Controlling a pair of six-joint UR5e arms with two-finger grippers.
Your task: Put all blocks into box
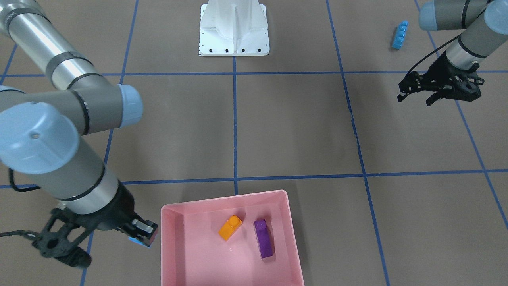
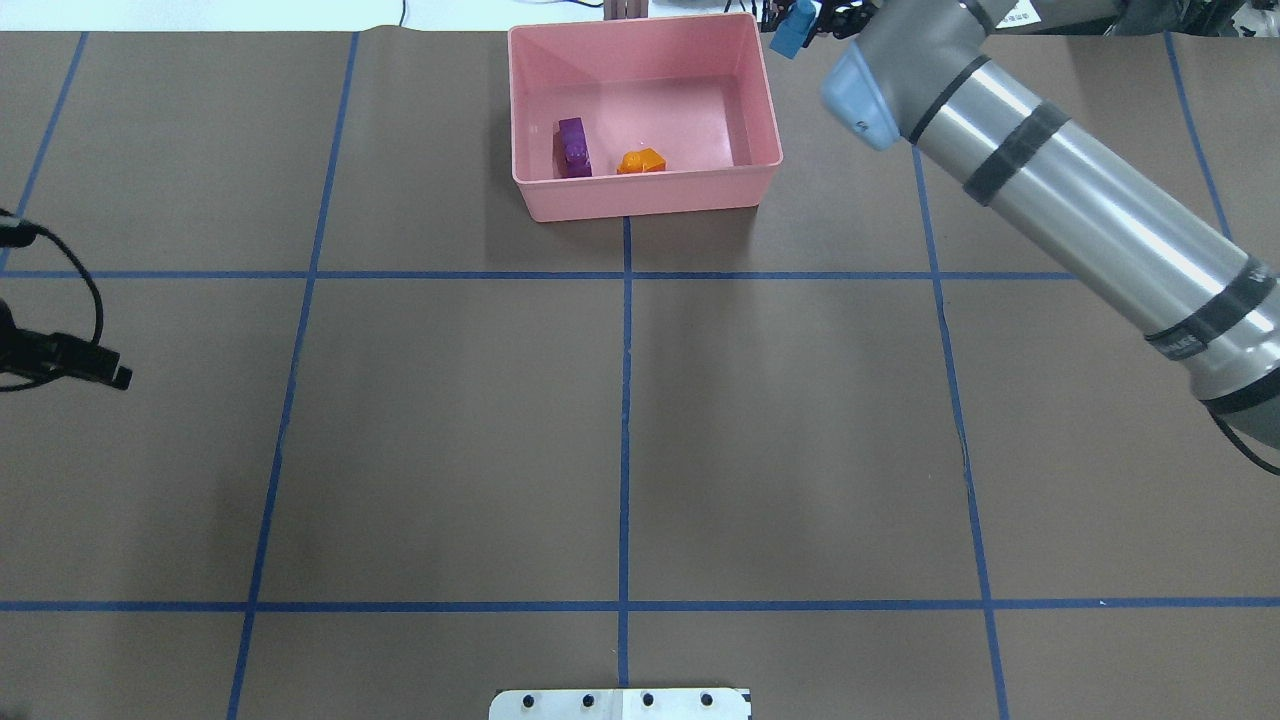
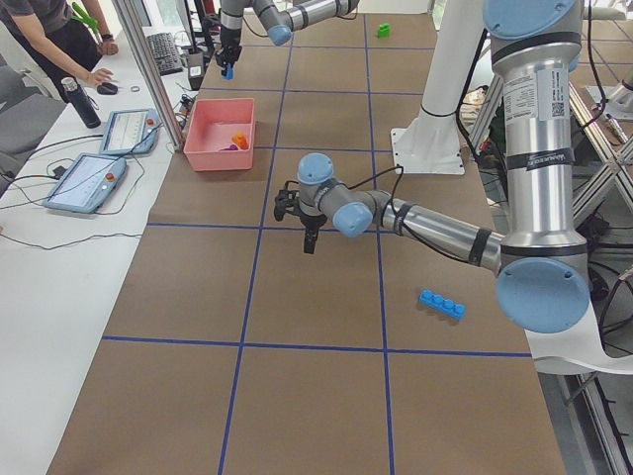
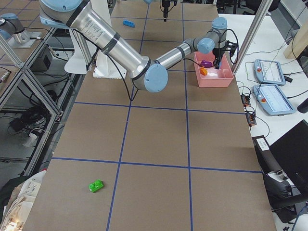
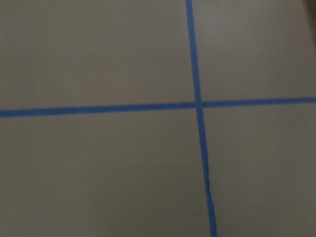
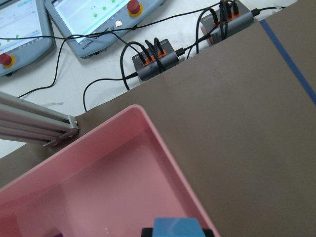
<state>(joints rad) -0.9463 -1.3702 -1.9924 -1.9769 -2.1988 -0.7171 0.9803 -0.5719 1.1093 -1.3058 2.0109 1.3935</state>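
Observation:
The pink box (image 1: 222, 198) (image 2: 650, 195) holds an orange block (image 1: 230, 227) (image 2: 642, 161) and a purple block (image 1: 263, 238) (image 2: 572, 146). My right gripper (image 1: 143, 237) (image 2: 797, 30) is shut on the small blue block (image 6: 175, 228) (image 2: 793, 32), raised just outside the box's side wall. The left gripper (image 1: 416, 99) hangs open and empty over bare table. A long blue block (image 1: 400, 35) (image 3: 442, 304) lies on the table behind the left gripper, toward the robot. Far off on the robot's right side lies a green block (image 4: 96, 185) (image 3: 383, 31).
The white robot base (image 1: 234, 31) stands at the table's robot side. Beyond the box, off the table, are control tablets (image 3: 84, 178), cable hubs (image 6: 153, 57) and an aluminium post (image 4: 252, 29). A person (image 3: 59, 35) stands at that side bench.

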